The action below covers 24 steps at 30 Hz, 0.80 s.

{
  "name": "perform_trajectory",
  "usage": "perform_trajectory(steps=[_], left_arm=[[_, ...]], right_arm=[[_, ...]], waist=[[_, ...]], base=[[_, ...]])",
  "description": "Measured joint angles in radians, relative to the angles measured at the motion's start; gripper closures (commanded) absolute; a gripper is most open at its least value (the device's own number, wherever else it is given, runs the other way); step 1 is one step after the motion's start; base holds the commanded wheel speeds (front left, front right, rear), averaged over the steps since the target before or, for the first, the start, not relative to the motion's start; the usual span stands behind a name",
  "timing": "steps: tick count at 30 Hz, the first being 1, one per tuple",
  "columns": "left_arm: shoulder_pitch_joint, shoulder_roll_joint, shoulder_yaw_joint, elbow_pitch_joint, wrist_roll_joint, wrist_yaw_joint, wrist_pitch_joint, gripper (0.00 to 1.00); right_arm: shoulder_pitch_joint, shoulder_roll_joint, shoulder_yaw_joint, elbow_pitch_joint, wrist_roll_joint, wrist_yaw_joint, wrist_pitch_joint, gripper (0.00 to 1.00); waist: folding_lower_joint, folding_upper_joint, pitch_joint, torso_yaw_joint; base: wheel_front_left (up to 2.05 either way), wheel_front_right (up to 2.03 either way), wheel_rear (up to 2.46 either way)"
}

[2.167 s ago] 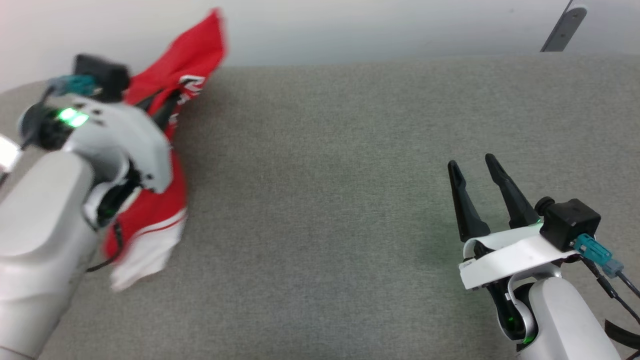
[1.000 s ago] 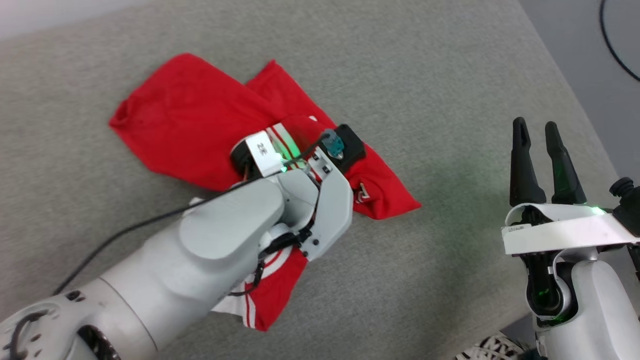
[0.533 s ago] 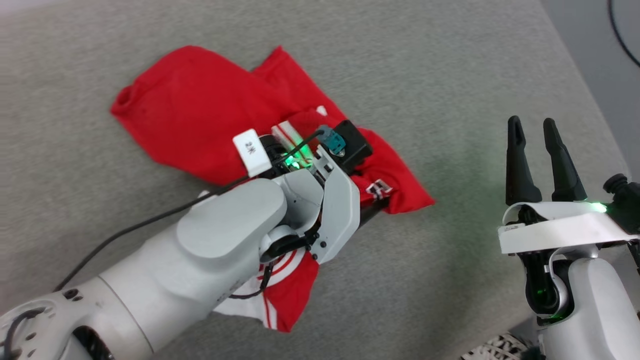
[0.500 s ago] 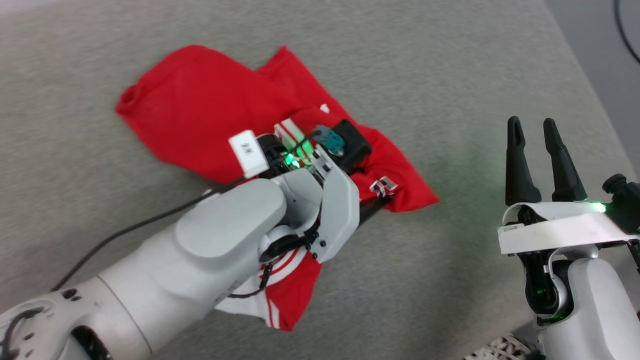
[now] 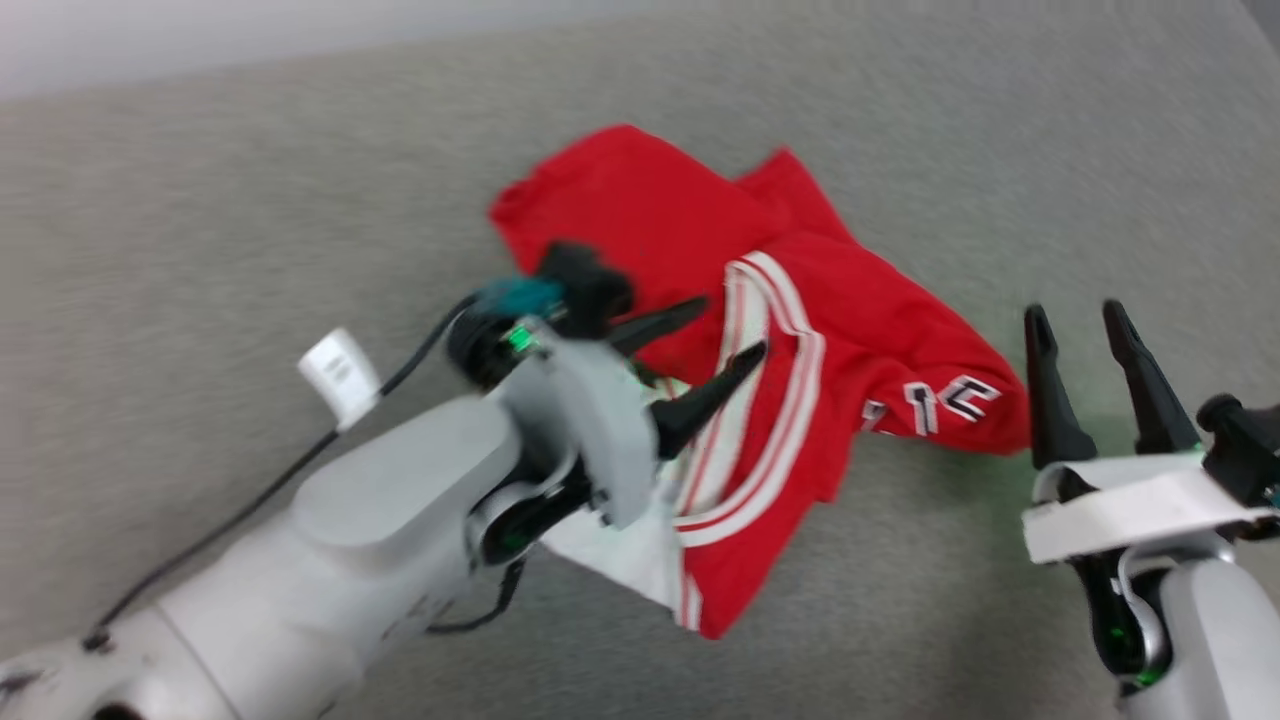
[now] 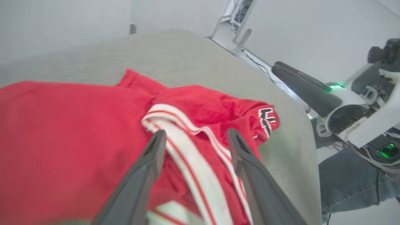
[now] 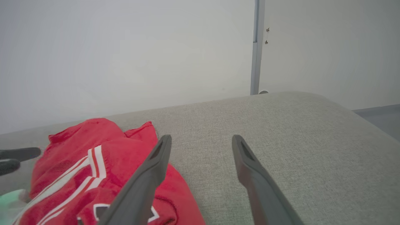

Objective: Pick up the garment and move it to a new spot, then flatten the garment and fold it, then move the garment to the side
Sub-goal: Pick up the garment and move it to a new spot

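Left pincer (image 5: pixel 735 328) spread above garment (image 5: pixel 880 320) | right pincer (image 5: pixel 1075 315) spread, just beside it | grey table top beneath | jeans (image 6: pixel 350 184) past edge

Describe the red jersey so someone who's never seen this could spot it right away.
On the grey surface, look between the left gripper and the right gripper. The jersey lies crumpled there: bright red on the grey, with white double stripes and a black-and-white number print at its right end.

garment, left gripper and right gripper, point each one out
garment (image 5: pixel 650 200), head view, on its plain red upper panel
left gripper (image 5: pixel 733 326), head view, midway between its open fingertips
right gripper (image 5: pixel 1072 310), head view, midway between its open fingertips
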Motion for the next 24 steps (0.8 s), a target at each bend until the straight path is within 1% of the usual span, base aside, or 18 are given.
perform_trajectory(steps=[4,6,11,15,19,22,24], left_arm=[[0.097,0.026,0.025,0.057,-0.02,0.009,-0.104,0.0],[0.146,0.031,0.054,0.083,-0.043,0.014,-0.143,0.0],[0.274,0.035,0.138,0.135,-0.041,0.017,-0.177,0.0],[0.392,0.04,0.311,0.125,0.036,0.03,-0.18,0.0],[0.553,0.038,0.495,0.09,0.123,0.04,-0.18,0.0],[0.65,0.035,0.653,0.042,0.199,0.052,-0.18,0.0],[0.715,0.036,0.73,0.005,0.274,0.06,-0.18,0.0]], right_arm=[[0.029,-0.042,0.001,0.016,-0.005,0.0,0.0,0.0],[0.047,-0.064,-0.004,0.022,-0.005,0.0,0.0,0.0],[0.105,-0.11,-0.036,0.029,-0.002,0.0,0.0,0.0],[0.157,-0.143,-0.058,0.027,0.024,0.0,0.0,0.0],[0.201,-0.168,-0.073,0.024,0.033,0.0,0.0,0.0],[0.229,-0.173,-0.086,0.016,0.039,0.0,0.0,0.0],[0.249,-0.175,-0.095,0.01,0.04,0.0,0.0,0.0]], waist=[[0.0,-0.0001,-0.045,0.065],[0.0,0.0,-0.067,0.095],[0.0,0.0,-0.123,0.165],[0.0,0.0,-0.172,0.21],[0.0,-0.0001,-0.224,0.243],[0.0,0.0,-0.26,0.261],[0.0,0.0,-0.283,0.271]], base=[[0.0,0.0,0.0],[0.0,0.0,0.0],[0.0,0.0,0.0],[0.0,0.0,0.0],[0.0,0.0,0.0],[0.0,0.0,0.0],[0.0,0.0,0.0]])
